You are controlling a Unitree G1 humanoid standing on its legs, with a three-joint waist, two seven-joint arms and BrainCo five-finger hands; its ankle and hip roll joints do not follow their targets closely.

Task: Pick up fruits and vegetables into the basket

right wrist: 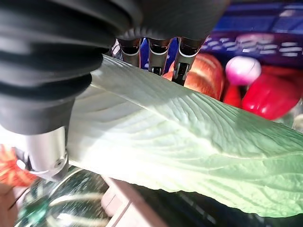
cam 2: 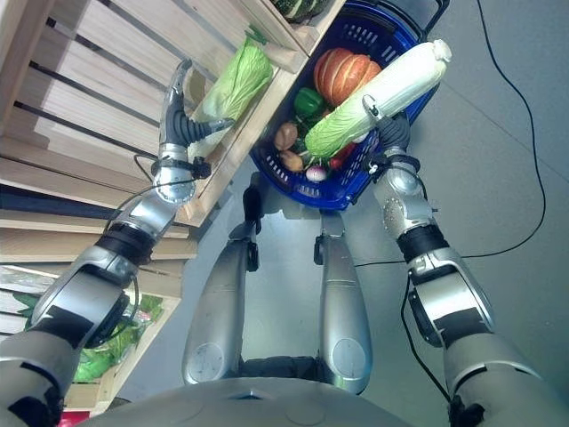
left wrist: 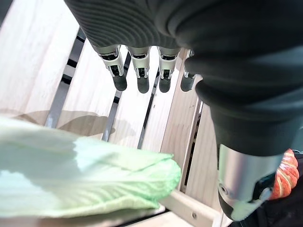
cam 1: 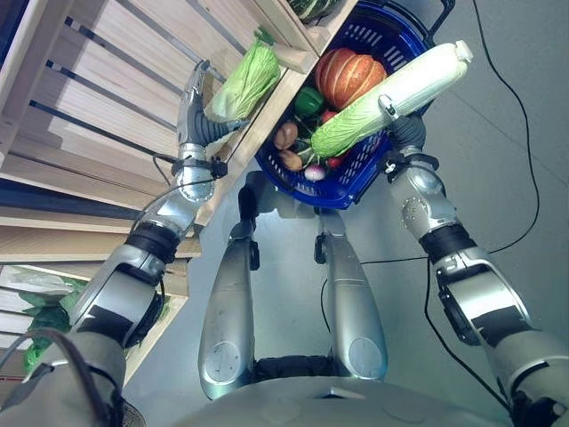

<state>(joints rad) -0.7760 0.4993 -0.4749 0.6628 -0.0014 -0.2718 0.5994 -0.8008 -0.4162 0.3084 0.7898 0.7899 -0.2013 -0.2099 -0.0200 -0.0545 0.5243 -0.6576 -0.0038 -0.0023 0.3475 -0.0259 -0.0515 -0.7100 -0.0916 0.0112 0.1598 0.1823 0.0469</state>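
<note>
My right hand (cam 1: 402,130) is shut on a long pale-green napa cabbage (cam 1: 391,91), held slantwise over the blue basket (cam 1: 372,36); in the right wrist view my fingers (right wrist: 182,59) curl over its leaves (right wrist: 189,142). The basket holds an orange pumpkin (cam 1: 348,76), a green pepper (cam 1: 308,100), brown potatoes (cam 1: 286,136), a pale onion (cam 1: 315,172) and red pieces. My left hand (cam 1: 194,100) is open beside a second green cabbage (cam 1: 246,83) lying on the wooden shelf. Its straight fingers (left wrist: 142,71) stand above that cabbage (left wrist: 85,179) without touching it.
The slatted wooden shelf (cam 1: 98,107) fills the left side, with its front edge (cam 1: 267,116) next to the basket. A dark green striped vegetable (cam 1: 311,7) sits in the next compartment of the shelf, past a divider. Bagged greens (cam 1: 40,307) lie low on the left. Grey floor (cam 1: 516,133) spreads to the right.
</note>
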